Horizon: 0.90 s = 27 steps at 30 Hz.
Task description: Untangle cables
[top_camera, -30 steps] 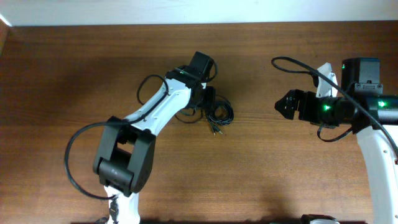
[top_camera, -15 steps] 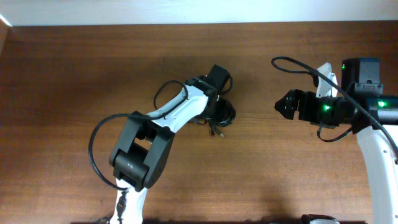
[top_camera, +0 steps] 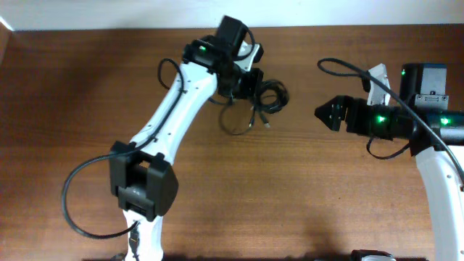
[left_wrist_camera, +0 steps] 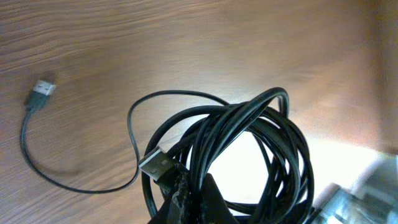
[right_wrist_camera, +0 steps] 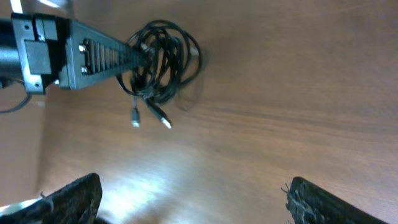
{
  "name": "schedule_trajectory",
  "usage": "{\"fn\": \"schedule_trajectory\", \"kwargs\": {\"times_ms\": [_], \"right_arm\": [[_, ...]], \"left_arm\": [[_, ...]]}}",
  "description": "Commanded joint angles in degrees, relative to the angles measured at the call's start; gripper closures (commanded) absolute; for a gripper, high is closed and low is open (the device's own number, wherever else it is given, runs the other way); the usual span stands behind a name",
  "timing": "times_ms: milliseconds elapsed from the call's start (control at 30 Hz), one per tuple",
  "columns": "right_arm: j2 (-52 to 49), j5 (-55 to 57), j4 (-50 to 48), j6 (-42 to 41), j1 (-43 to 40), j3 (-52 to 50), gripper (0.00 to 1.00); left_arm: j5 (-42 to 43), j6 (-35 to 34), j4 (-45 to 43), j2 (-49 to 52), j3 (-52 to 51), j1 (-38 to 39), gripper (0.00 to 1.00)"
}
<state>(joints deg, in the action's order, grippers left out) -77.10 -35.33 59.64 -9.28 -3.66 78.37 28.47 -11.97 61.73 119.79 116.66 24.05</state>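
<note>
The cables (top_camera: pixel 266 98) hang in a tight black coil, plugs dangling, clamped by the left gripper (right_wrist_camera: pixel 140 56). The right gripper (top_camera: pixel 326 114), well apart from it, gapes wide.

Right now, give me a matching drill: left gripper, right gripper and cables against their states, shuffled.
Things:
1. left gripper
2. right gripper
3. cables

States:
a. open, holding nothing
b. bunched in a coil, plug ends loose
c. shut on the bundle

Pairs: 1-c, 2-a, 3-b
</note>
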Motion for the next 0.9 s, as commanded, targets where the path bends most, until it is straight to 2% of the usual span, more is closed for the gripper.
{"fn": "schedule_trajectory", "kwargs": {"times_ms": [0, 67, 200, 333, 400, 467, 633, 867], "right_arm": [[0.4, -7.8, -3.3, -3.4, -0.2, 0.7, 0.04], [0.4, -7.8, -6.3, -6.5, -0.2, 0.7, 0.04], [0.4, -7.8, -10.2, -6.7, -0.1, 0.7, 0.12], [-0.6, -7.8, -12.3, -7.4, -0.1, 0.7, 0.27], [-1.8, -8.3, -12.5, -8.9, 0.3, 0.7, 0.38], [-3.2, -10.9, -14.7, -9.7, 2.1, 0.7, 0.46], [-6.1, -8.0, -17.9, -12.7, 8.0, 0.7, 0.51], [-13.5, -3.6, -17.0, -14.2, 11.6, 0.7, 0.61]], "left_arm": [[22.5, 4.1, 0.3, -1.9, 1.4, -3.7, 1.0], [27.8, 4.1, 0.1, -1.9, 1.4, -5.4, 1.0], [23.7, 5.4, -0.2, -1.9, 1.4, -4.4, 1.0], [24.3, 11.4, -0.3, -1.9, 1.4, -1.7, 1.0], [23.7, 12.7, -0.4, -1.9, 1.4, -0.9, 1.0], [18.0, 12.7, -0.3, -1.9, 1.4, 0.0, 1.0], [3.1, 9.6, -0.4, -1.9, 1.4, 2.8, 1.0], [4.1, 9.5, -0.3, -1.9, 1.4, 1.6, 1.0]]}}
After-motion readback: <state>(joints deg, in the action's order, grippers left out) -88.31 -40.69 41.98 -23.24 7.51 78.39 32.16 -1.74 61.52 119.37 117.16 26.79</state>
